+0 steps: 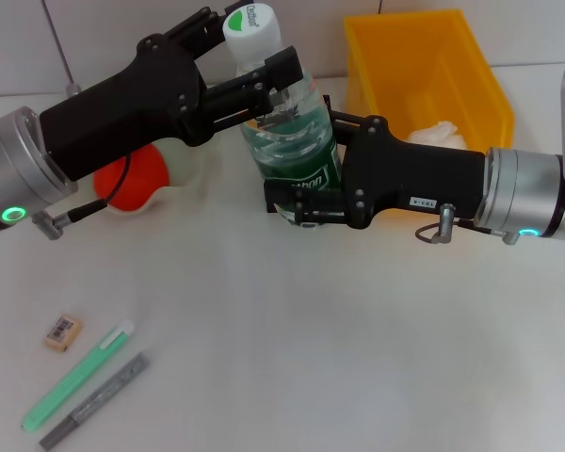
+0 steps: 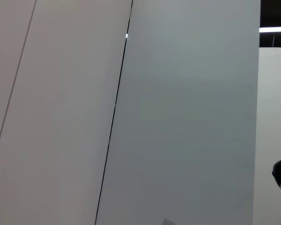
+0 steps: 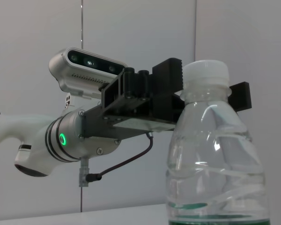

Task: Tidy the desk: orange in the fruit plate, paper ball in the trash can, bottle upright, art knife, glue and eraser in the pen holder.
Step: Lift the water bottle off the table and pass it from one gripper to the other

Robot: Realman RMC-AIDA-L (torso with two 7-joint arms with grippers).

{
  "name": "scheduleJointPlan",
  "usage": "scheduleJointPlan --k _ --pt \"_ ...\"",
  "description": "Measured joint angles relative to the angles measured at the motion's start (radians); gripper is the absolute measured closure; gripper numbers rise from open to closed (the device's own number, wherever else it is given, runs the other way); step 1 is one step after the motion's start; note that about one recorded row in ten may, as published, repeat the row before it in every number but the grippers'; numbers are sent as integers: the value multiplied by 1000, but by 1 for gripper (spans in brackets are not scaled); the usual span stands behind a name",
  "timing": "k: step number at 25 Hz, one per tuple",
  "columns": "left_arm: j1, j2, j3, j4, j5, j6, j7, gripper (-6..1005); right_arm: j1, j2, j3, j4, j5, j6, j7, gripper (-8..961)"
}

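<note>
Bottle (image 1: pixel 290 141) stands upright mid-desk, left gripper (image 1: pixel 264 80) clamped at its neck and right gripper (image 1: pixel 297 202) at its base, orange (image 1: pixel 132 179) plated, paper ball (image 1: pixel 433 135) binned, while eraser (image 1: pixel 63 332), glue (image 1: pixel 75 375) and knife (image 1: pixel 94 400) wait up front.

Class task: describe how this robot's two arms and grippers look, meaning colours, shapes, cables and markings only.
Both arms end in silver cylindrical wrist segments, each with a glowing green ring light. The left gripper and right gripper are matte black, blocky housings with visible screws and ridged fingers. A thin black cable loops under the left wrist, where a grey camera bar is mounted. The right housing carries a small white label.
</note>
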Motion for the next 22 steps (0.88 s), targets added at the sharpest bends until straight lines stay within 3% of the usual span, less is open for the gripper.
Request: scheduleJointPlan --k 22 --pt "-7 0 1 -2 0 -15 9 152 0 0 -1 -2 0 3 0 192"
